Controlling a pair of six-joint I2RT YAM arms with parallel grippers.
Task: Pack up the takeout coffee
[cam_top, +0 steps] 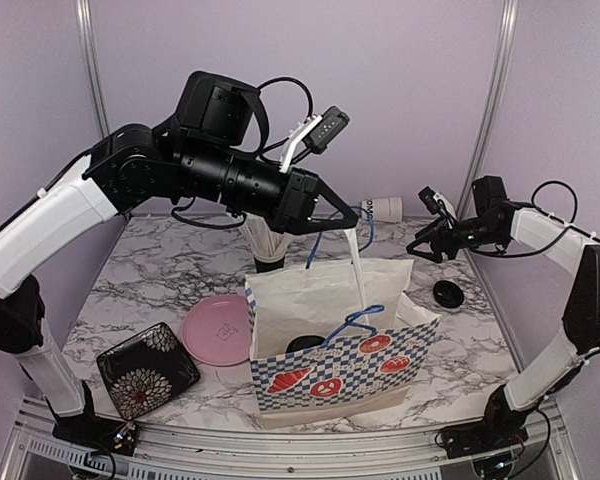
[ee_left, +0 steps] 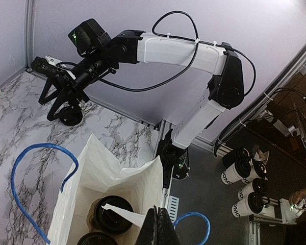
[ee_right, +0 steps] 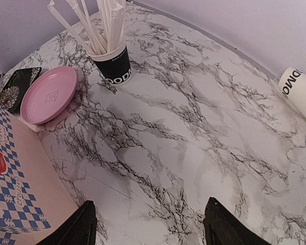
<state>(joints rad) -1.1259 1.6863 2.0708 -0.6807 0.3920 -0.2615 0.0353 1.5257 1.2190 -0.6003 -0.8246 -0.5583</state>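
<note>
A blue-checked white paper bag stands open at the table's front. Black cup lids of takeout coffee show inside it. My left gripper hangs over the bag's mouth, shut on a white stick whose lower end reaches into the bag. Another white cup lies on its side at the back wall, with no lid on it. A loose black lid rests to the right of the bag. My right gripper hovers open and empty above the marble between that cup and the lid.
A black cup of white sticks stands behind the bag. A pink plate and a dark flowered square dish lie to the bag's left. Several more cups sit on the floor off the table's front edge.
</note>
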